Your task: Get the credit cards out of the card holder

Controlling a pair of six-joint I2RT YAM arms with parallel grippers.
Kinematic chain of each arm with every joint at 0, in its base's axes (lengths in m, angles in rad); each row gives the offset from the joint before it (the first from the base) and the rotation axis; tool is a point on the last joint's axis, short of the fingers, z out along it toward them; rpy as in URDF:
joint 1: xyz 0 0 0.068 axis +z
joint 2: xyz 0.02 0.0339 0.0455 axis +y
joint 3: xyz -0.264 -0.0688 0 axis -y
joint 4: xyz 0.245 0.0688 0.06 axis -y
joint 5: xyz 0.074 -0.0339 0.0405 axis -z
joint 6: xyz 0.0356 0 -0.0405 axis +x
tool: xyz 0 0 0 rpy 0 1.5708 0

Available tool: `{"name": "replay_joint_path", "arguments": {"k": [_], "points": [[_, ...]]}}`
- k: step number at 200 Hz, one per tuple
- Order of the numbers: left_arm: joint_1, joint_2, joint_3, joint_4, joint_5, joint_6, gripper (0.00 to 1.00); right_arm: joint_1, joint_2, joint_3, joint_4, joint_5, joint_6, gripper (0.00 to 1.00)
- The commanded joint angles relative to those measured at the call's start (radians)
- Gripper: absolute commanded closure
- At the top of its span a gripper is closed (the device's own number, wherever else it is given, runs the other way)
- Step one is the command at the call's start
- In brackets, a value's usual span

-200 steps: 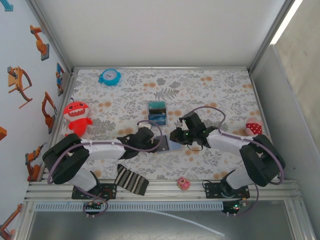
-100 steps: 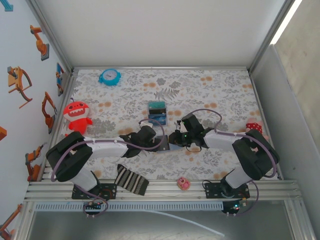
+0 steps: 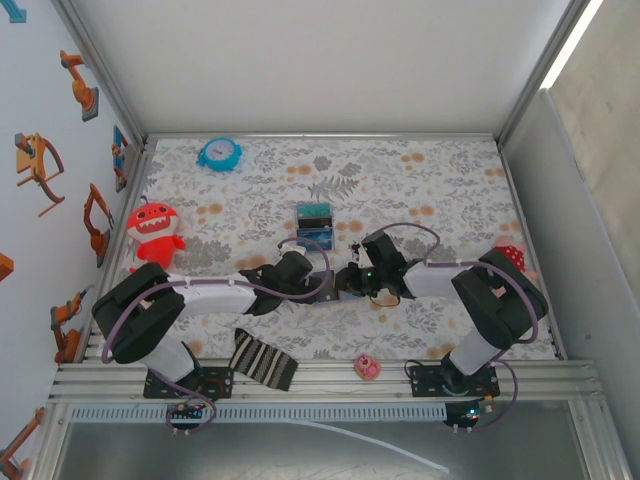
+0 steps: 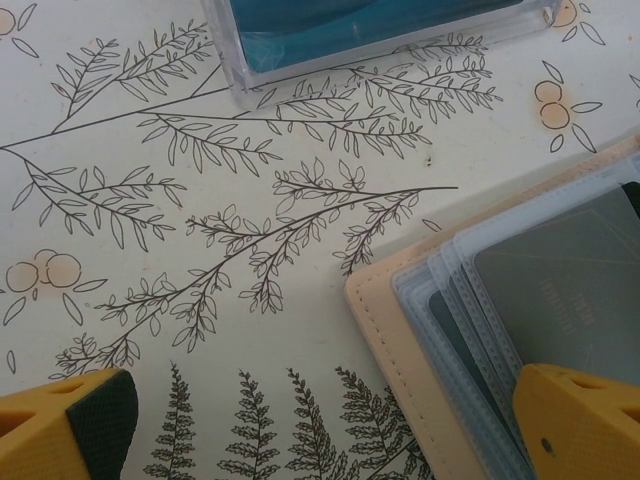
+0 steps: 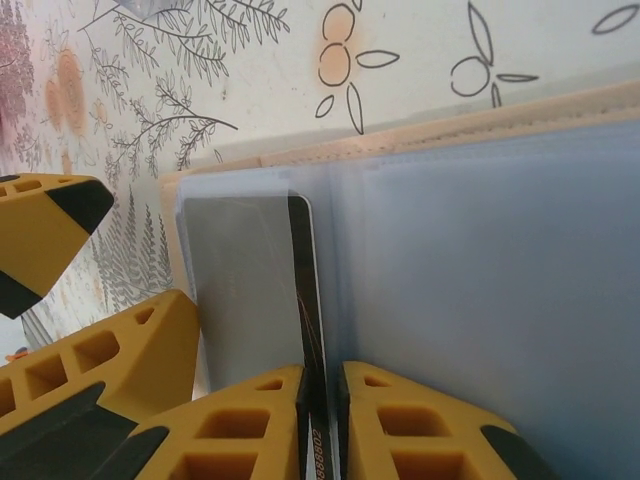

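The card holder (image 3: 328, 288) lies open on the flowered cloth between my two grippers, tan outside (image 4: 420, 330) and pale blue inside (image 5: 480, 260). My right gripper (image 5: 320, 420) is closing at the edge of a dark credit card (image 5: 305, 300) that lies in a clear sleeve; it shows from above too, my right gripper (image 3: 347, 281). A grey card (image 4: 570, 280) sits in the top sleeve. My left gripper (image 4: 325, 430) is open, one yellow finger (image 4: 580, 420) over the holder's corner, the other finger (image 4: 70, 430) above bare cloth. From above my left gripper (image 3: 312, 285) hides the holder's left side.
A clear plastic case with blue-green contents (image 3: 314, 226) lies just beyond the holder (image 4: 380, 30). A blue alarm clock (image 3: 219, 153) stands far left, a red monster toy (image 3: 153, 230) at the left, a striped cloth (image 3: 262, 360) and a small pink thing (image 3: 367, 367) near the front edge, a red-and-white toy (image 3: 508, 256) at the right.
My right arm has moved left over the holder and its jaws have narrowed onto the card. The holder's blue panel is now mostly covered from above. The left arm has barely moved.
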Motion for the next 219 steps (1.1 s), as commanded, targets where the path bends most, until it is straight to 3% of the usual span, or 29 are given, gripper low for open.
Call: {"name": "replay_joint_path", "arguments": {"k": [1,28,54,219], "points": [[-0.008,0.012,0.019,-0.043,-0.006,-0.004,0.03,0.004,0.017,-0.013,0.061,-0.03,0.022,0.85],[-0.008,0.014,0.022,-0.043,-0.005,-0.004,0.03,0.004,0.018,-0.015,0.055,-0.023,0.023,0.89],[-0.008,0.01,0.019,-0.048,-0.005,-0.006,0.03,0.0,0.014,-0.021,0.045,-0.008,0.021,1.0],[-0.009,0.001,0.028,-0.071,-0.034,-0.001,0.03,-0.03,-0.081,0.0,-0.179,0.112,-0.082,1.0]]}}
